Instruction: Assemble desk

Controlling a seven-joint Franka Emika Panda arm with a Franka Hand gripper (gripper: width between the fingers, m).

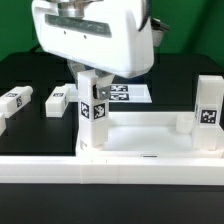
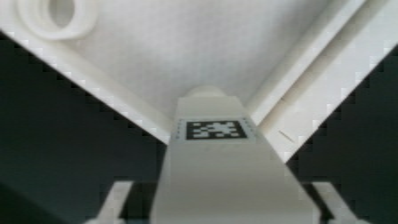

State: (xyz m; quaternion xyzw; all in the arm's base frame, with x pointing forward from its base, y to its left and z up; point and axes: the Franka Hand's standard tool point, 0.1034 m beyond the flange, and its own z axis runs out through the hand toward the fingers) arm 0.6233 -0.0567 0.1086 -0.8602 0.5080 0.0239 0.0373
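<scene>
Claw: my claw (image 2: 219,202) grips the leg (image 1: 93,105) between both fingers (image 2: 118,200).
Leg: smooth white square block, tagged, upright.
Top (image 1: 150,152): white plastic tray with a raised rim, directly under my claw; round socket (image 2: 63,18) in one corner.
In top: second leg (image 1: 208,115) standing in a corner, well apart from my claw.

Exterior view close, slightly elevated, front-on; wrist view straight down the shared leg (image 2: 217,165).
</scene>
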